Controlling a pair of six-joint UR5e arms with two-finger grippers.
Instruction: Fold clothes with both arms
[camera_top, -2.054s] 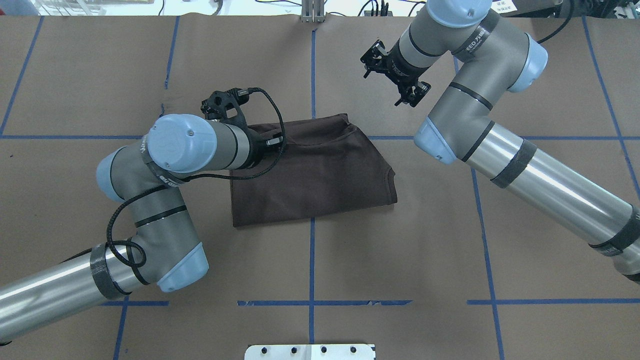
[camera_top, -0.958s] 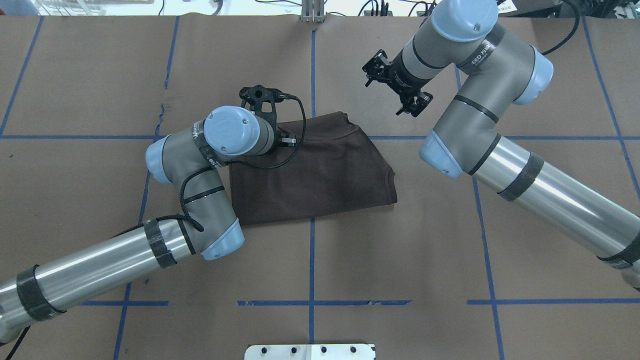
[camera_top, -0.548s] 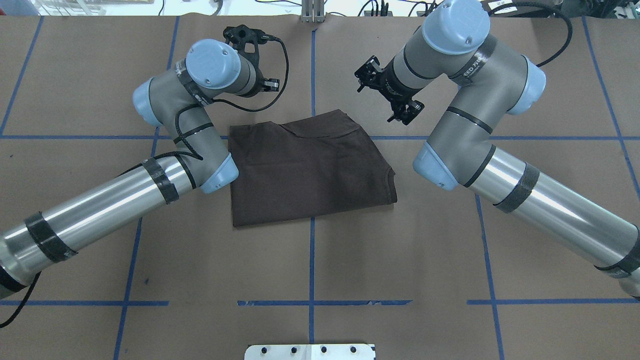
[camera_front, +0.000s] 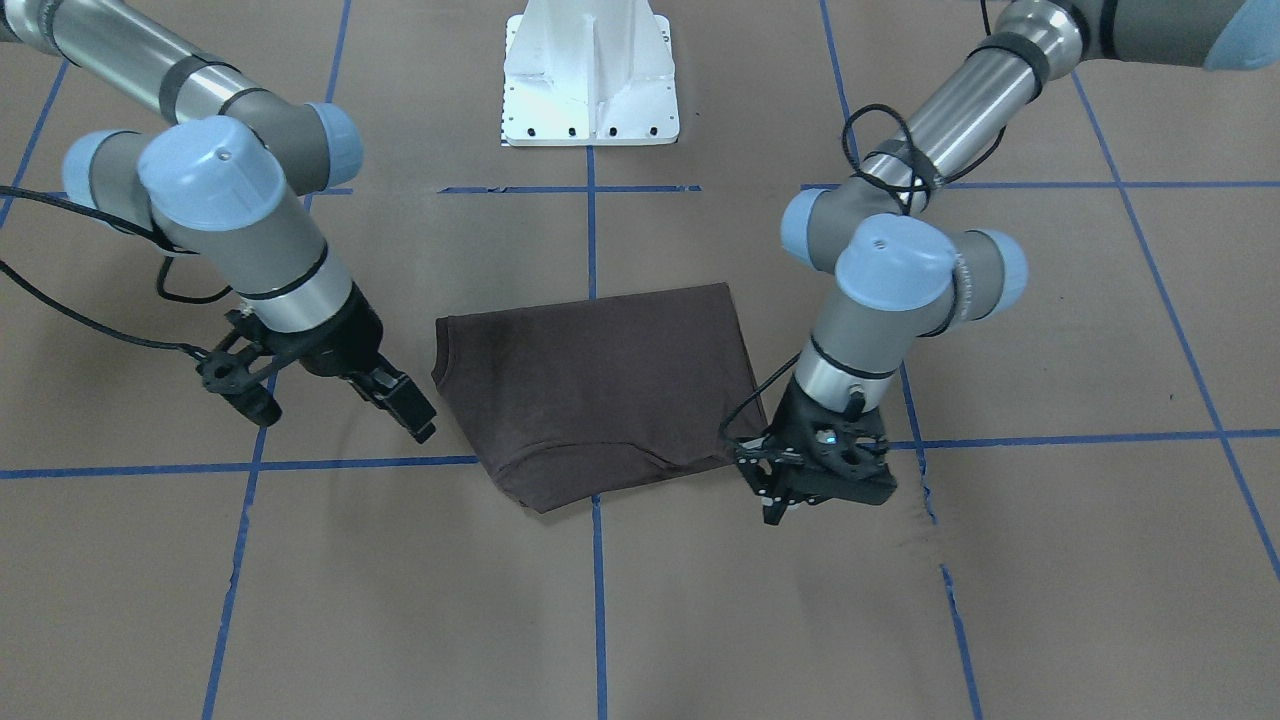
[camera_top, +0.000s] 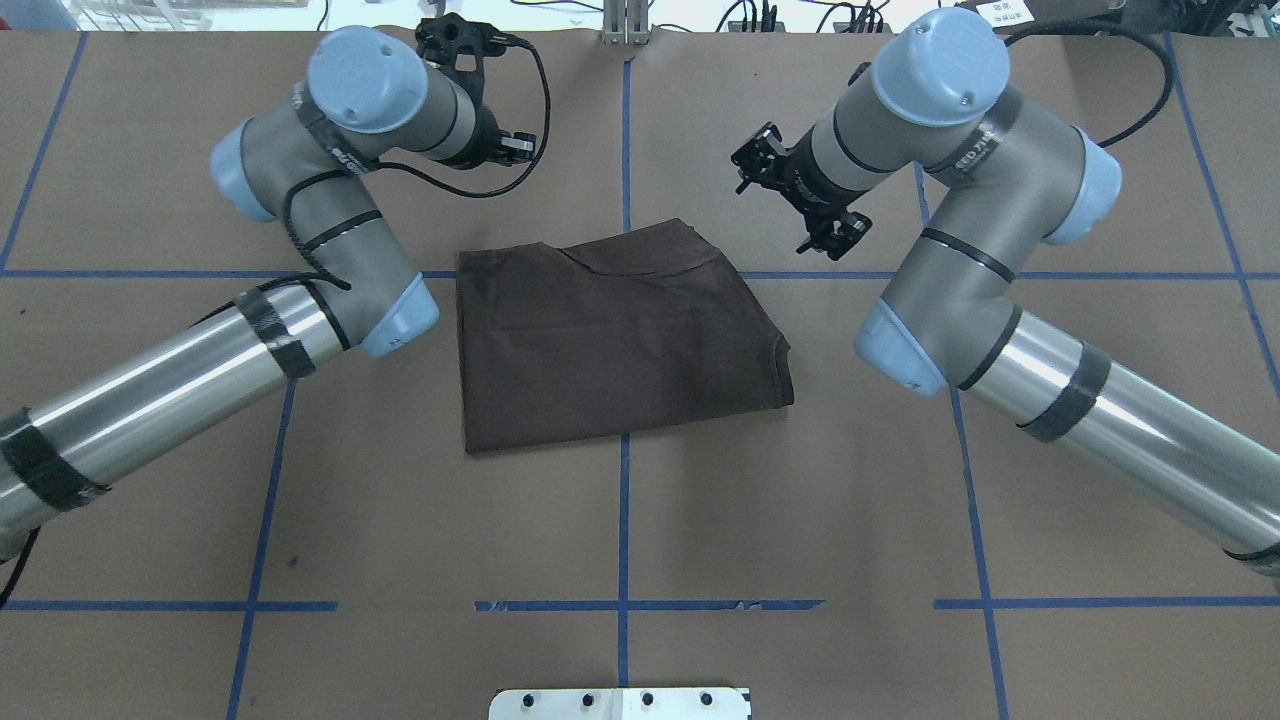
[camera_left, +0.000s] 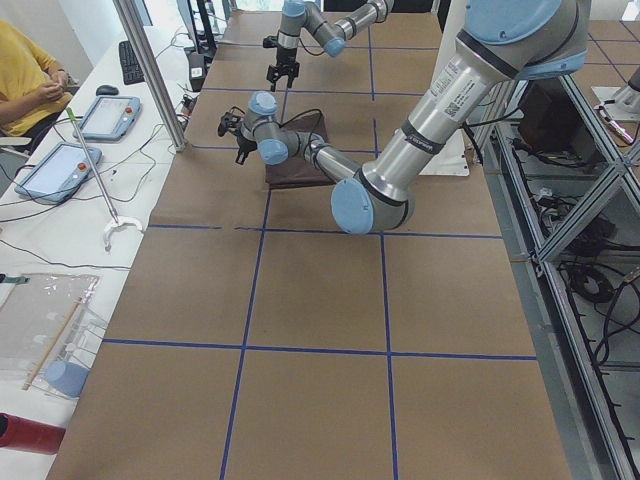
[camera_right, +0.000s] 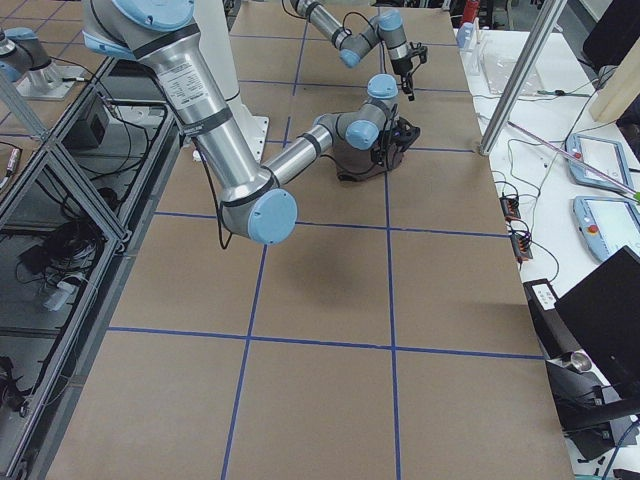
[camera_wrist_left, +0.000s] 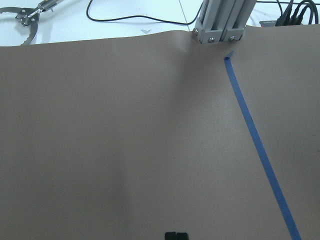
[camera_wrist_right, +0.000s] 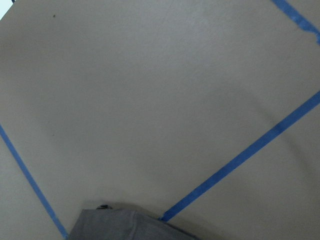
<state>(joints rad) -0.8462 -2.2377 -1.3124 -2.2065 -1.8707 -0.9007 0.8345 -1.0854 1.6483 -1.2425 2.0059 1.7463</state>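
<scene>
- Bench (camera_top: 620, 520): covered in brown paper and ruled into squares by blue tape (camera_top: 622, 150). It carries one garment.
- Left arm (camera_top: 150, 410): enters from the robot's left. Its elbow is bent just beside the shirt's left edge, and its wrist is turned out over bare paper beyond the shirt's far-left corner.
- Right arm (camera_top: 1100, 420): enters from the robot's right. Its wrist is held over bare paper off the shirt's far-right side.
- Shirt (camera_top: 620, 340): dark brown and folded into a rough rectangle. It lies flat at mid-bench across the centre tape line, between the two arms, with a curved seam along the edge farthest from the robot. Nothing grips it.
- Base (camera_front: 590, 80): a white metal block at the robot's edge of the bench, on the centre line.
- Person (camera_left: 25, 80): a yellow sleeve and hands at the white side bench.
- Right hand (camera_front: 420, 428): angled down toward the paper, near the shirt's corner but apart from it. The fingers read as one dark bar, so I cannot tell the gap.
- Left hand (camera_wrist_left: 176, 235): over bare paper and holding nothing. In the wrist view the two black tips sit close together, so the gap is narrow.
- Clear tray (camera_left: 40, 320): on the side bench, with a thin stick lying in it. Other contents are too small to tell.
</scene>
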